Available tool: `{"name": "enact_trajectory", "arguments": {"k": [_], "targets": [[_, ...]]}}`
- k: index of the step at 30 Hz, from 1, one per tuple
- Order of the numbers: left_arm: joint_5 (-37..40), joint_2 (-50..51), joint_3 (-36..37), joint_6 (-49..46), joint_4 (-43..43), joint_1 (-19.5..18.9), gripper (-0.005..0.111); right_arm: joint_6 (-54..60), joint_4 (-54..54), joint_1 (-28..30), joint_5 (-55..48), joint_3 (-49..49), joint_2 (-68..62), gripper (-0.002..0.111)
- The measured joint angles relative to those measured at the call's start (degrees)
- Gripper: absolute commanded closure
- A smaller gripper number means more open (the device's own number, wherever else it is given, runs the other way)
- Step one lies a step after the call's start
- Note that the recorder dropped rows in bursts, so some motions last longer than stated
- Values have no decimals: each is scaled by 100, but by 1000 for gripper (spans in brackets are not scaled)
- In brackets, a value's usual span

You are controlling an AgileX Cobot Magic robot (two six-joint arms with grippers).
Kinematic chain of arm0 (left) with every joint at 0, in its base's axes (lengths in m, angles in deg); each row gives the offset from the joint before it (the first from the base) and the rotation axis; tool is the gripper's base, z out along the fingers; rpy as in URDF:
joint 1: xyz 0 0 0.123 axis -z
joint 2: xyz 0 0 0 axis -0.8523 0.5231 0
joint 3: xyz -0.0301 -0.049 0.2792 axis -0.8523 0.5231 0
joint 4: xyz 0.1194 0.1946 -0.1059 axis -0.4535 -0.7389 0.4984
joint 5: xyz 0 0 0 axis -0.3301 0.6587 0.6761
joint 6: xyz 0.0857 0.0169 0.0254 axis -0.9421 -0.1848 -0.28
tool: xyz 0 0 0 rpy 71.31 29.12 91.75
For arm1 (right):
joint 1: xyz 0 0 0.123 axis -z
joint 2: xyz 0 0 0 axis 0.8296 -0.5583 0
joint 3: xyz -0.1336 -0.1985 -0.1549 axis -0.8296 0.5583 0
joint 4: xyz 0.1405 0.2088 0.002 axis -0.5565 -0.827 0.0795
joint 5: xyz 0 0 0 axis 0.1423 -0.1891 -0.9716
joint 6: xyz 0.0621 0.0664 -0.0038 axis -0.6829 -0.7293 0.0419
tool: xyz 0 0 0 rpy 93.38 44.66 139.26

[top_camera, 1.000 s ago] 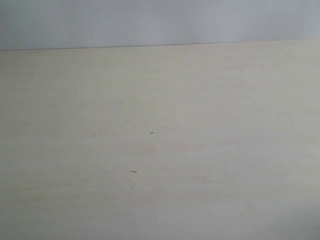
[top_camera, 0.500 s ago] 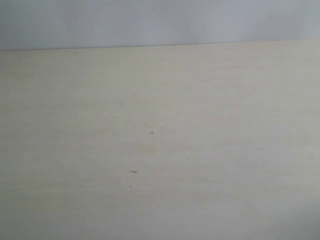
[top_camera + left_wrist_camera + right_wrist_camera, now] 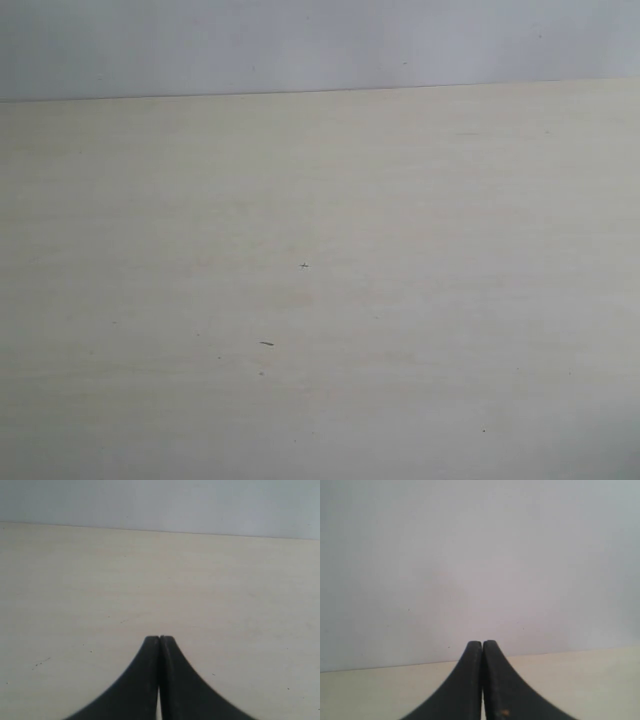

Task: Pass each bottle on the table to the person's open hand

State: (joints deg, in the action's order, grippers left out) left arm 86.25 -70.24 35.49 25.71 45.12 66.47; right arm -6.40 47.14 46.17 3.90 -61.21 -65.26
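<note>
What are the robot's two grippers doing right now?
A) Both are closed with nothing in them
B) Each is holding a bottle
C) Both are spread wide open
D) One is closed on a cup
A: in each wrist view, the left gripper and the right gripper show their dark fingers pressed together at the tips with nothing held between them.

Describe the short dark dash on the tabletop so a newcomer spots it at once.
The pale cream table fills most of the exterior view under a grey wall. Near its middle sits a tiny cross-shaped speck; the dash lies below and slightly left of it. It alone is a line, not a dot.
</note>
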Motion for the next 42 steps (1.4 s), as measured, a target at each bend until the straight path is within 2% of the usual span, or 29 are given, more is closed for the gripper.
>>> {"name": "enact_trajectory", "arguments": {"k": [13, 21, 25, 33, 36, 40, 42], "targets": [[-14, 0, 0, 0, -10, 0, 105, 151, 0, 21, -27, 0, 94, 108], [-14, 0, 0, 0, -10, -5, 105, 504, -13, 800, -300, 0, 1724, 108], [-14, 0, 0, 0, -10, -5, 105, 518, -13, 856, -449, 0, 2179, 108], [-17, 0, 0, 0, -10, -5, 105, 530, 51, 856, -1171, 91, 2272, 108], [-17, 0, 0, 0, -10, -5, 105, 55, 794, 893, -1678, 152, 2387, 108], [-28, 0, 0, 0, -10, -5, 105, -1939, 2587, 1019, -2028, 308, 2427, 108], [-28, 0, 0, 0, -10, -5, 105, -2483, 3091, 1055, -2088, 403, 2427, 108]]}}
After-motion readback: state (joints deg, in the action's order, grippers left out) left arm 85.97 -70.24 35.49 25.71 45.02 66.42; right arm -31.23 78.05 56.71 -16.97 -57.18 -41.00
